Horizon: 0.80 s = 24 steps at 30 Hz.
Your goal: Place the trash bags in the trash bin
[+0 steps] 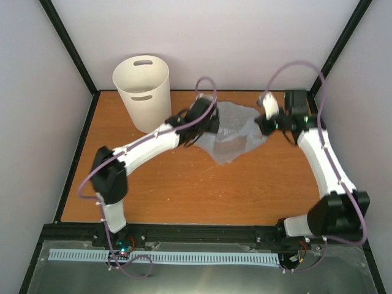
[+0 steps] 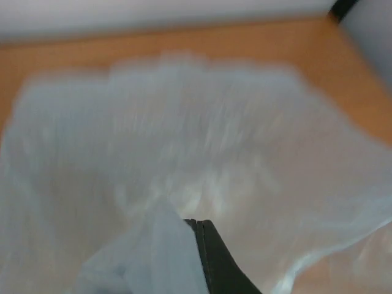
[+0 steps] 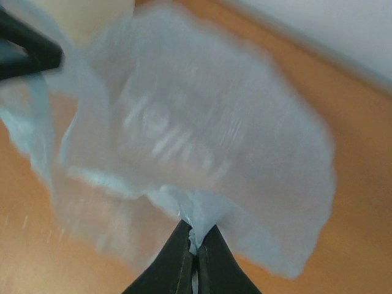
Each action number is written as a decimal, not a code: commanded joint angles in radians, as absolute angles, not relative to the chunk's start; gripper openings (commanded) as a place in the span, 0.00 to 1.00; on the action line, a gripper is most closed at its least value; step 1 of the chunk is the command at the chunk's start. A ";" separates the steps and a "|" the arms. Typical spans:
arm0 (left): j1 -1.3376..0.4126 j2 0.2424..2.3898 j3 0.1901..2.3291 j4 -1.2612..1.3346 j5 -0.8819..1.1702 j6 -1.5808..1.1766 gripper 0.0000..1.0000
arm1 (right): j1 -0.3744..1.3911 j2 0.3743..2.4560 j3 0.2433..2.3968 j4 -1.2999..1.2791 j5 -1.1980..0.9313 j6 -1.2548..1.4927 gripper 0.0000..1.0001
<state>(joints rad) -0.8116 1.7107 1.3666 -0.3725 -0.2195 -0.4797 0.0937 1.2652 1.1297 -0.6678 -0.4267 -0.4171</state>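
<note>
Overhead view: the trash bag (image 1: 236,136) is held spread over the far middle of the bench (image 1: 184,190), between the two arms. It is pale blue and translucent, and the wood grain shows through it. The trash bin (image 1: 142,92) stands upright in the far-left corner with its mouth open. It is to the left of the bag and not touching it.

Left claw (image 1: 210,128): it sits at the bag's left edge. In the left wrist view the dark fingers (image 2: 215,263) are pressed together with only a thin seam between them, and a fold of bag film (image 2: 202,141) rises from the tip on the left side. The claw is closed on that edge. The rest of the bag fans out ahead of it — blurred, and wrinkled across most of the frame.

Right claw (image 1: 261,125): it sits at the bag's right edge, opposite the left one. In the right wrist view (image 3: 195,231) both fingers are closed tight on a bunched twist of the film. The bag (image 3: 202,128) opens out from that pinch, and faint white lettering on it is too blurred to read. In this view the left claw (image 3: 30,52) shows as a dark bar at the upper left, with a strip of the bag hanging below it. A pale patch of the bin (image 3: 86,15) shows at the top edge behind the bag.

Whether the middle of the bag rests on the bench or hangs just clear of it cannot be determined.
</note>
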 commanded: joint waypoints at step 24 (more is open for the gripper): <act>-0.951 1.583 1.088 -0.111 -0.202 -0.423 0.01 | 0.116 0.930 0.736 -0.491 -0.313 -0.496 0.03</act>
